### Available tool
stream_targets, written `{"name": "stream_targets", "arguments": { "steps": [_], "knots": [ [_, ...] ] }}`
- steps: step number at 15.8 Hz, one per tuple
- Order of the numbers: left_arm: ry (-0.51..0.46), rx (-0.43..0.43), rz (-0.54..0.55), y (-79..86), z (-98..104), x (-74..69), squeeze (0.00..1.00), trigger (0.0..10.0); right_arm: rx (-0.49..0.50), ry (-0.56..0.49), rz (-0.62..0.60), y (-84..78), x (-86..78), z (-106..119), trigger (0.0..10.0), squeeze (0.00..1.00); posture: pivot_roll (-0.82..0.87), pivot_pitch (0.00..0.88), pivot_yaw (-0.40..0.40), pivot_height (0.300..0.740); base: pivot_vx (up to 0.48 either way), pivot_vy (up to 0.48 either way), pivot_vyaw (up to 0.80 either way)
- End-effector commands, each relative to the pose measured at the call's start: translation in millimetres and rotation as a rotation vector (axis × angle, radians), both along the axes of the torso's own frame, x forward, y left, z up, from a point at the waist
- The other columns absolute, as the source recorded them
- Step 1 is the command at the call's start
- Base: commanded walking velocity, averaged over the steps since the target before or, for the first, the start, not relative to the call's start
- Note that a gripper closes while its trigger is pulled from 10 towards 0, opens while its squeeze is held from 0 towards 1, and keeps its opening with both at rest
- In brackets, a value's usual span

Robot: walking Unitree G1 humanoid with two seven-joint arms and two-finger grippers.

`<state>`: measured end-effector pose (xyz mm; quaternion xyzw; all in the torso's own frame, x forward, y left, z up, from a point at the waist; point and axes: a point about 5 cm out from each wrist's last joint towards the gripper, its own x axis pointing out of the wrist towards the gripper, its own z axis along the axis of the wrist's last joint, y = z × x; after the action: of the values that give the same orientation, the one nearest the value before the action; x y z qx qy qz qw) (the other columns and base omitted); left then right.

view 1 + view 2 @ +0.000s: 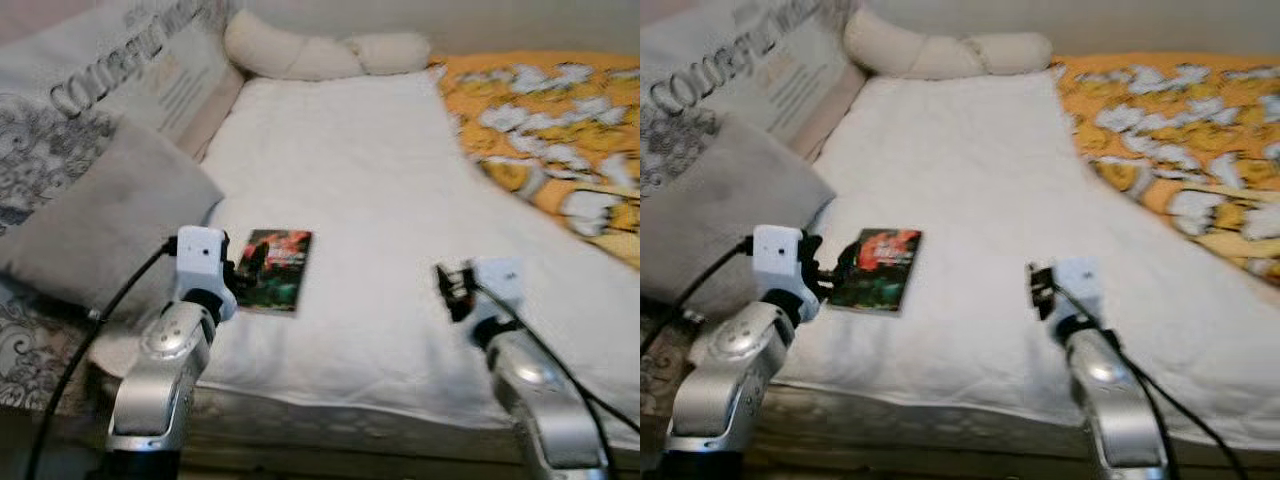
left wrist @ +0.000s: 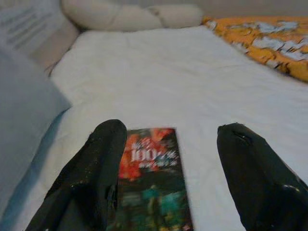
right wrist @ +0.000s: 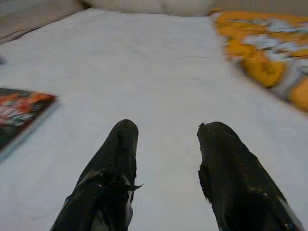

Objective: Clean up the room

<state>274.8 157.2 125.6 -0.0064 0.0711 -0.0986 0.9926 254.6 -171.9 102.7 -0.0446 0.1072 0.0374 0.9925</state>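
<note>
Hovering over the book (image 2: 151, 180), left end effector (image 2: 171, 159) spread wide.

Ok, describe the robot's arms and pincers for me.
Both arms are rounded silver metal. Each wrist carries a white boxy camera housing, with a black cable trailing back along the arm. The left pincer and right pincer each have two long, blunt, glossy black fingers.

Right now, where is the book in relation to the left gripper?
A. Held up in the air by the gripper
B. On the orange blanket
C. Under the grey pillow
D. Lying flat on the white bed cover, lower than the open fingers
D: the book lies flat on the white bed cover, with the left gripper open in the air, higher than the book.
</note>
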Motion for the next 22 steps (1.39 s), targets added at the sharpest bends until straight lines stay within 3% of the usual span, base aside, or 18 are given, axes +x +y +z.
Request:
{"name": "stream_targets", "arguments": {
  "steps": [1,10,22],
  "knots": [
    [0.008,0.016,0.028,8.0,0,-2.1,0.0,10.0,0.009,-0.004,0.023,7.5,1.1,1,10.0,0.0,0.0,0.0,0.074,0.74,0.0,-0.382,0.0],
    [0.024,0.027,0.028,5.8,-4,-6.4,0.0,10.0,0.033,0.012,-0.008,4.1,-0.5,-3,10.0,0.0,-0.01,0.0,0.065,0.74,0.0,-0.382,0.0],
    [0.03,0.033,0.037,4.0,-8,-12.1,0.0,10.0,-0.045,0.015,0.043,-1.8,0.3,-5,10.0,0.0,-0.01,0.0,0.039,0.74,0.0,-0.382,0.0]
  ]
}}
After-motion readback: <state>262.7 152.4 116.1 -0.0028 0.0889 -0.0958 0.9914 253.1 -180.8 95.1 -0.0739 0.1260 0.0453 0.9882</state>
